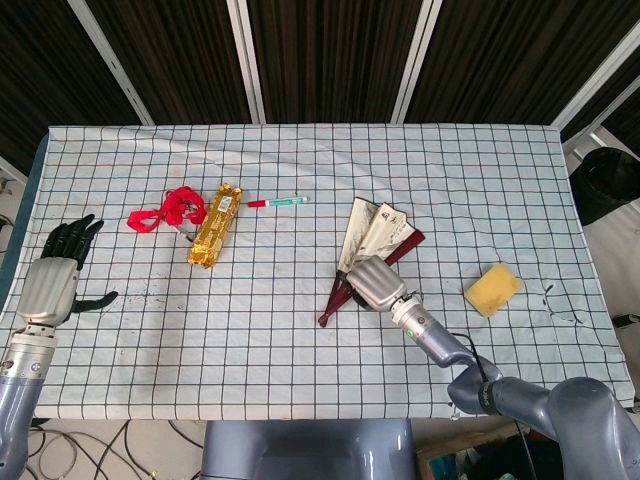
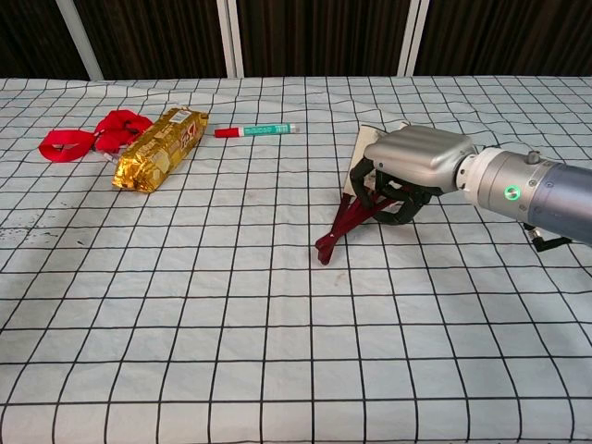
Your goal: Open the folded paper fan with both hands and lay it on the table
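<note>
Right hand (image 2: 404, 174) has its fingers curled round the partly spread paper fan (image 1: 372, 236), mid-table on the checked cloth (image 1: 300, 330). Left hand (image 1: 52, 280) is spread, holding nothing. Also 1 gold packet (image 1: 216, 224), 1 pen (image 1: 277, 202), 1 red strap (image 1: 168, 210), 1 yellow sponge (image 1: 492, 288).

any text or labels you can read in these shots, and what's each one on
Nothing reads as words here.
gold snack packet: a white label at its far end, print too small to read.
marker pen: print along its teal barrel, too blurred to read.
paper fan: dark marks on the open leaves, perhaps painting or writing, illegible.
right hand: only a green light on the wrist behind it, no text.
</note>
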You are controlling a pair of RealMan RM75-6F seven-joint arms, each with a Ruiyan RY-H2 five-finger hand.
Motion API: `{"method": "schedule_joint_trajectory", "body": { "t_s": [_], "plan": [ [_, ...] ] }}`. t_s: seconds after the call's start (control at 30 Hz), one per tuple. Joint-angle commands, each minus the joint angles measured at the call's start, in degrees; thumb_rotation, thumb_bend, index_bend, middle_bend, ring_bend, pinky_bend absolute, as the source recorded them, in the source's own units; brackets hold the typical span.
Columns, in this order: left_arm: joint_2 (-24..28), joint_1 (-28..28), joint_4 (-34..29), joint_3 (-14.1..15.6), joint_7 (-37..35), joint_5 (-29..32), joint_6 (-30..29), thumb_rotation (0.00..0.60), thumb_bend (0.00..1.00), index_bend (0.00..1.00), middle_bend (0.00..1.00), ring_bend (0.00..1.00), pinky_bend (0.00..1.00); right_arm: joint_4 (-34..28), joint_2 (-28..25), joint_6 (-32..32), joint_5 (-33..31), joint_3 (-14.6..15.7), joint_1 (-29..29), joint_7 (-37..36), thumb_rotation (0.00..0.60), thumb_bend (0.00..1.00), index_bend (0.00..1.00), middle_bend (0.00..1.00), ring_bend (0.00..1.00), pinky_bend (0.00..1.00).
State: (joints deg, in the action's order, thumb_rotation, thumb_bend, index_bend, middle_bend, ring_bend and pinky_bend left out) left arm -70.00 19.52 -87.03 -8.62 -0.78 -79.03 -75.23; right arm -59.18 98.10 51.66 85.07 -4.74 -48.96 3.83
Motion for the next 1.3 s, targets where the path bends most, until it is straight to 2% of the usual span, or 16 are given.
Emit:
{"method": "schedule_joint_trajectory", "body": {
  "t_s": [0.03, 0.23, 0.67, 1.0, 1.13, 1.3],
  "plan": [
    [0.0, 0.1, -0.2, 0.0, 0.2, 0.1, 0.1, 0.600, 0.00, 0.00, 0.00, 0.00, 0.00, -0.3, -0.3, 0.1, 0.0, -0.1, 0.0, -0.5, 0.600, 0.38, 0.67, 0.87, 0.93, 0.78],
    [0.5, 0.6, -1.4, -0.2, 1.4, 0.3, 0.7, 0.600, 0.00, 0.00, 0.00, 0.00, 0.00, -2.1, -1.2, 0.6, -0.5, -1.7, -0.4, -2.5, 0.600, 0.38, 0.68, 0.87, 0.93, 0.78],
    [0.9, 3.6, -4.8, -2.1, 4.9, -0.1, 2.0, 0.600, 0.00, 0.00, 0.00, 0.00, 0.00, -9.3, -7.8, 0.0, -0.4, -8.1, -6.0, -2.4, 0.600, 0.38, 0.74, 0.87, 0.93, 0.78],
    [0.3, 7.6, -6.2, -4.4, 7.1, 0.8, 4.8, 0.600, 0.00, 0.01, 0.00, 0.00, 0.00, -11.6, -10.6, -1.5, -4.1, -12.8, -9.3, -1.8, 0.600, 0.38, 0.75, 0.87, 0.93, 0.78],
    [-0.3, 9.4, -6.2, -5.6, 7.4, 2.0, 6.3, 0.600, 0.02, 0.06, 0.01, 0.00, 0.00, -12.4, -11.4, -2.1, -5.5, -13.9, -10.1, -2.1, 0.600, 0.38, 0.75, 0.87, 0.93, 0.78],
    [-2.0, 12.7, -4.1, -7.6, 8.7, 3.9, 8.7, 0.600, 0.08, 0.21, 0.06, 0.00, 0.00, -13.7, -12.8, -2.3, -6.4, -15.0, -10.9, -2.4, 0.600, 0.38, 0.76, 0.87, 0.93, 0.78]
  ]
}}
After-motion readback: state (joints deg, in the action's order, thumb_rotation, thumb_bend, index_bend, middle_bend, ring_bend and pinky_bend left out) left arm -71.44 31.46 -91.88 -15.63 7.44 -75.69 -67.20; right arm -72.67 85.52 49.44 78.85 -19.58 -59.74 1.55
